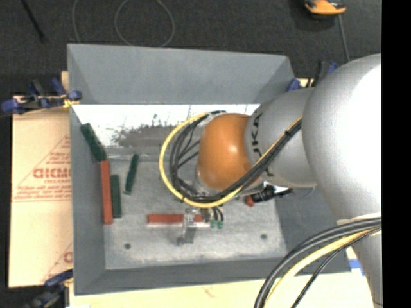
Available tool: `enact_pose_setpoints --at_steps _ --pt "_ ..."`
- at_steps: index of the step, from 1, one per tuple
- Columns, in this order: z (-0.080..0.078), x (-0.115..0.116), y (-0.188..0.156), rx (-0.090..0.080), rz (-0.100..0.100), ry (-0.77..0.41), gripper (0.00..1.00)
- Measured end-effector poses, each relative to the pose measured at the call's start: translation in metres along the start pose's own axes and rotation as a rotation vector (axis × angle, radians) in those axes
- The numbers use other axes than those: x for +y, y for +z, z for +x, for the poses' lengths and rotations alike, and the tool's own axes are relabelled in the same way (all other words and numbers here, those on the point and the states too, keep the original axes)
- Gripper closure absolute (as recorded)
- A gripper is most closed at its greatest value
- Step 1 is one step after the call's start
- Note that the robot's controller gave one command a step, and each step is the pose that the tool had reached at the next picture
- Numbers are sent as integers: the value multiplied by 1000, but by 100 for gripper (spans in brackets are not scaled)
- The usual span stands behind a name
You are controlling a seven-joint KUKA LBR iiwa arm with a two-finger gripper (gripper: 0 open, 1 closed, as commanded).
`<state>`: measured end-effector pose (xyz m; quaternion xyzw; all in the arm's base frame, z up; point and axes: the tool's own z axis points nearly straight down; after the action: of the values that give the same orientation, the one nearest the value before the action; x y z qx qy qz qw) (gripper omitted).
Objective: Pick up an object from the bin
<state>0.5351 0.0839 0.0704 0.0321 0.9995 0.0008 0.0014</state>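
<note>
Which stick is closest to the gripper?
The red stick lying crosswise near the front of the bin, its right end beside the gripper. The orange stick and green sticks lie farther left, mostly lengthwise.

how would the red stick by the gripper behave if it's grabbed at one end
The red stick looks straight and slim, so it is probably stiff and light. Its sides look flat, so it should slide rather than roll if pushed. The gripper sits at one end of it; held there, the long free end might tip down.
</note>
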Motion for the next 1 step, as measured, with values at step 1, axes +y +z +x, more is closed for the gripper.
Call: enact_pose_setpoints --at_steps 1 --pt "-1 0 -1 -2 -1 2 100"
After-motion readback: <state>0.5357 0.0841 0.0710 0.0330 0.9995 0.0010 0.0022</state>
